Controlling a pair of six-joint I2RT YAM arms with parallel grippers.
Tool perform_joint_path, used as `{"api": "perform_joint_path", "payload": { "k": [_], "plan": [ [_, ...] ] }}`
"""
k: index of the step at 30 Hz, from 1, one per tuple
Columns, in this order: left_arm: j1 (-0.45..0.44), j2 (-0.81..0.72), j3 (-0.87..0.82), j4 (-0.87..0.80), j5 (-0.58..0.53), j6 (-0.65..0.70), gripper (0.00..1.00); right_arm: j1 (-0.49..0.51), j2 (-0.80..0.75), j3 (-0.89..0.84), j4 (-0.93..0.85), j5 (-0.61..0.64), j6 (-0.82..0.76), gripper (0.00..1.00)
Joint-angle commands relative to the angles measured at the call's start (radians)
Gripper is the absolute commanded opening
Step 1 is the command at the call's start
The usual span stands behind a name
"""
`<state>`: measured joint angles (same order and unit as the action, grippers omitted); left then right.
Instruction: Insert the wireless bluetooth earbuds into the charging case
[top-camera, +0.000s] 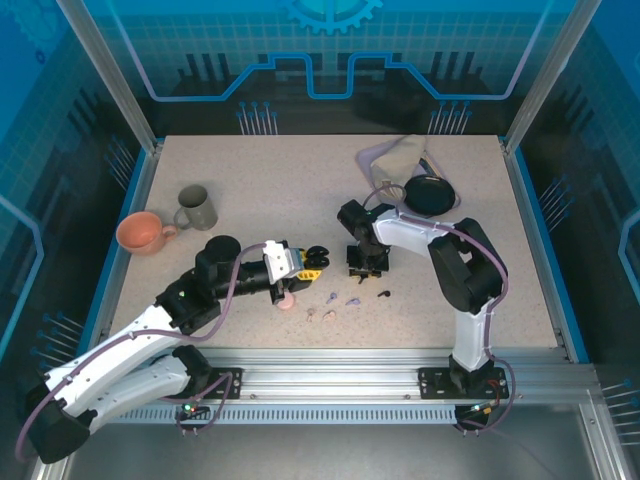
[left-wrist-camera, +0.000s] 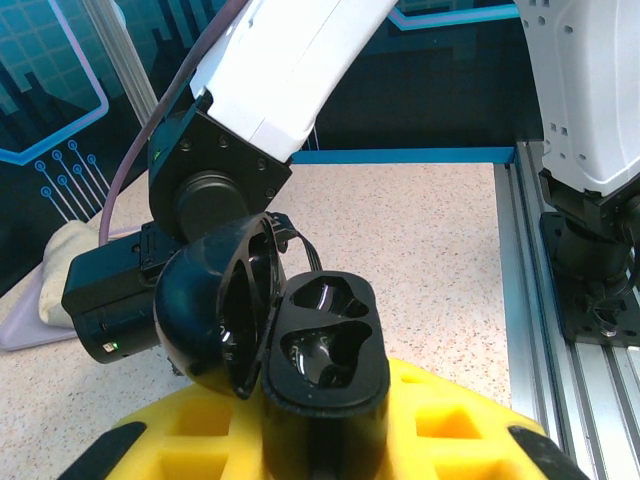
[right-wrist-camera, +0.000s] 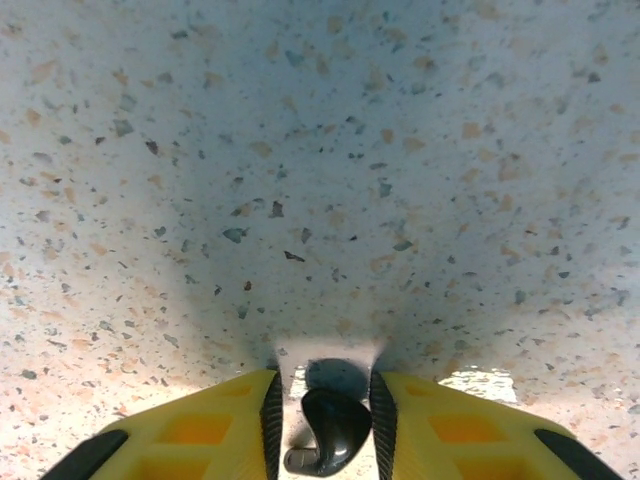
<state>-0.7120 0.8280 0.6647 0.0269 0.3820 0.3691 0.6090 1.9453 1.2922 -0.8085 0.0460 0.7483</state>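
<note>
An earbud (right-wrist-camera: 335, 435) is lying between the right gripper's parted fingers, and the open case (left-wrist-camera: 325, 340) is being pinched by the left gripper (top-camera: 303, 263). A lift towards an empty well is being called for.

We look down on a speckled beige worktop (top-camera: 300, 190), stone-patterned and edged by a thin blue rim (top-camera: 528, 235). Slanted aluminium posts (top-camera: 108, 75) rise from its far corners. Behind and to both sides stand blue wall panels (top-camera: 200, 45) printed with grid lines and circuit traces, with a gear emblem (top-camera: 330, 10) at top centre. A slotted aluminium rail (top-camera: 330, 362) runs along the near edge. We see bright, even light that casts soft shadows.
</note>
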Motion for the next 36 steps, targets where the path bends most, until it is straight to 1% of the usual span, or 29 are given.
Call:
{"api": "perform_joint_path", "payload": {
  "k": [1,12,20,27,30,36],
  "plan": [
    [-0.007,-0.017,-0.007,-0.008,0.021,0.021,0.03,0.021,0.043,0.01,-0.021,0.006,-0.007,0.3],
    [-0.006,-0.017,-0.006,-0.012,0.011,0.019,0.03,0.028,0.03,-0.005,-0.011,-0.017,-0.015,0.21],
    [-0.007,-0.015,-0.012,-0.007,0.003,0.003,0.03,0.027,-0.005,-0.013,-0.006,-0.015,-0.038,0.2],
    [-0.006,-0.012,-0.014,-0.003,-0.003,-0.004,0.03,0.038,0.017,0.003,-0.041,-0.009,-0.076,0.26],
    [-0.007,-0.014,-0.013,-0.002,-0.004,-0.002,0.03,0.052,0.032,0.026,-0.079,0.02,-0.09,0.31],
    [-0.007,-0.009,-0.007,-0.01,-0.005,0.002,0.03,0.067,0.015,0.03,-0.126,0.085,-0.093,0.35]
  ]
}}
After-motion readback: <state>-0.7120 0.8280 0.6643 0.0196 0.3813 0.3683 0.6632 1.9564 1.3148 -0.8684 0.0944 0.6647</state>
